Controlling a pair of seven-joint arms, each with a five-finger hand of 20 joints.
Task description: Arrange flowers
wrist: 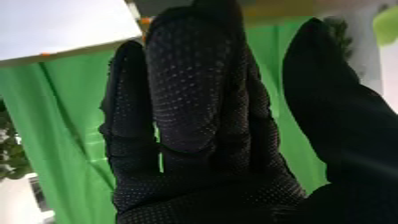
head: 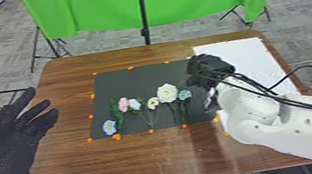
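Your brown wooden table (head: 146,162) carries a dark mat (head: 124,79) with orange marks round it, next to a white sheet (head: 237,52). The flowers (head: 167,93) lie side by side on the mat. Your right hand (head: 210,69), near the mat's right side, has bent fingers and thumb apart; your left hand (head: 8,143) is spread open by the table's left edge. Beyond, green cloth (head: 91,9) hangs above grey carpet (head: 0,31).

There are six stemmed flowers (head: 167,93), one dark rectangular mat (head: 125,82), one white sheet (head: 235,54), one brown wooden table (head: 146,162), one hanging green curtain (head: 86,10), two white robot arms (head: 296,131) and two black-gloved hands (head: 10,143).
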